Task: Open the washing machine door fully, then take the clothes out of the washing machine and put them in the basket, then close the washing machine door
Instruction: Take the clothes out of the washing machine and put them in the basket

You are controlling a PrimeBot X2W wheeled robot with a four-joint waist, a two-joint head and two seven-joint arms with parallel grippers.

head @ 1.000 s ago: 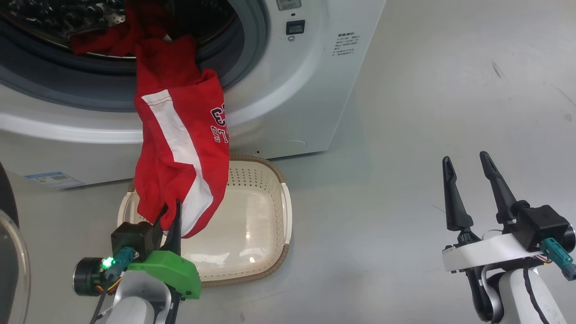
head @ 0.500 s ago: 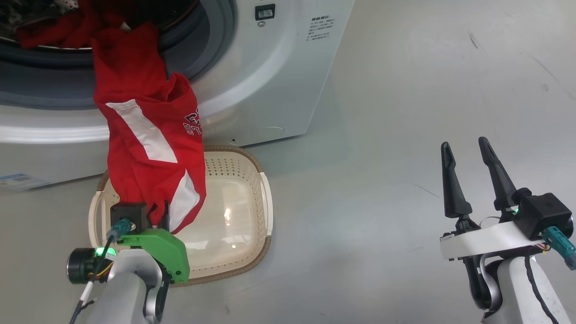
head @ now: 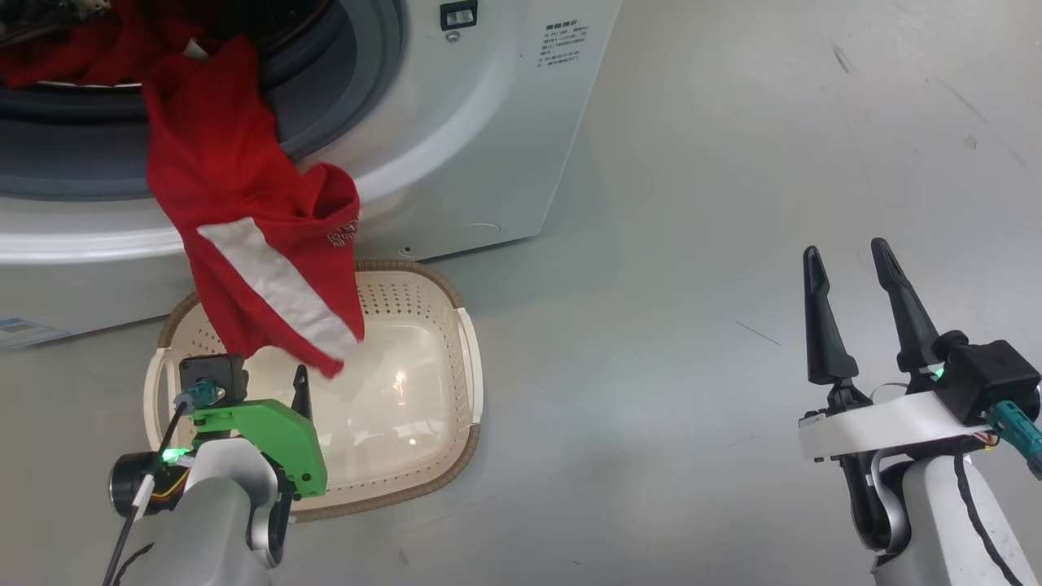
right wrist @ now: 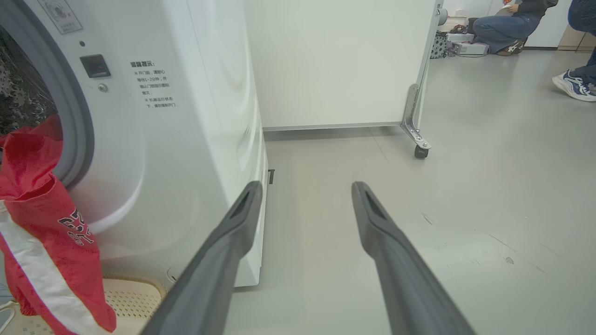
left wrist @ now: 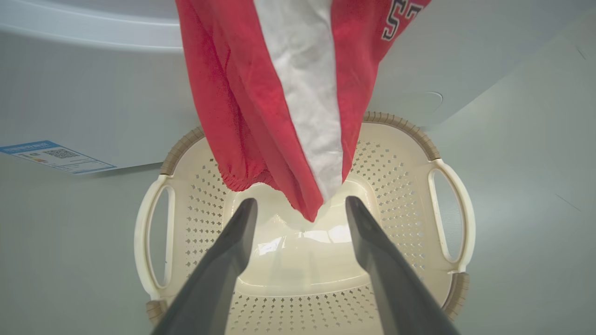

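Grey floor (head: 692, 325) is carrying everything: the red jersey (head: 244, 244) is hanging from the washing machine (head: 488, 122) opening, its lower end dangling above the cream basket (head: 464, 358) at the machine's foot. Left end effector (left wrist: 300, 201) is standing open, fingers flanking that tip, gripping nothing; right end effector (head: 844, 248) is idling open, well apart. Regripping higher, then drawing outward, is probably what freeing the rest is calling for.

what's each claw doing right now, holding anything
left claw: open, gripping nothing; the clothes dangle loose between its fingers
right claw: open, empty
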